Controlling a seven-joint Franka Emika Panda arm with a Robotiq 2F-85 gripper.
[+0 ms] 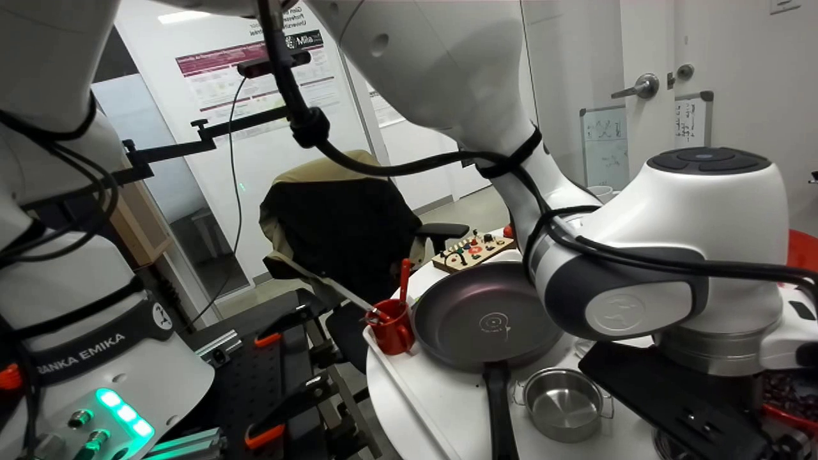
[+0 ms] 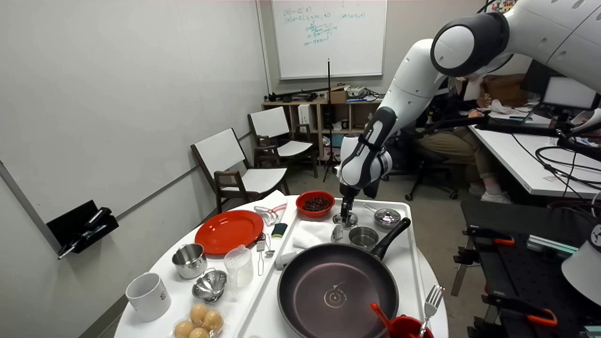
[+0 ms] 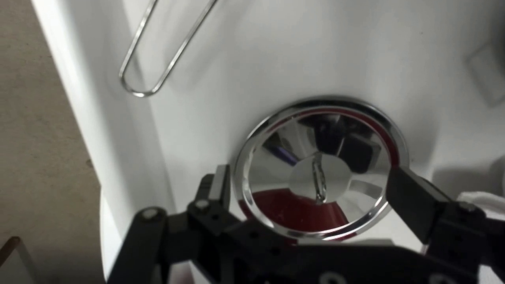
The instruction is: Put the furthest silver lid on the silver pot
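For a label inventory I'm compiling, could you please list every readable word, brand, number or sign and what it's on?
"FRANKA EMIKA": arm
"RANKA EMIKA", start hidden: base
"Mila", apparently mirrored: sign
Too small, blurred or cut off: remaining sign text, poster, whiteboards, pan, mug
Wrist view: none

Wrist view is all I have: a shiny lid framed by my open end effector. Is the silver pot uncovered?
Observer: Yes, in both exterior views the silver pot has no lid on it.
Operator: What stands close to it that I might knock?
Observer: The black frying pan; its handle runs alongside the pot.
Operator: And the red mirrored in the lid?
Observer: A red bowl of dark bean-like pieces stands beside the lid, so probably that.
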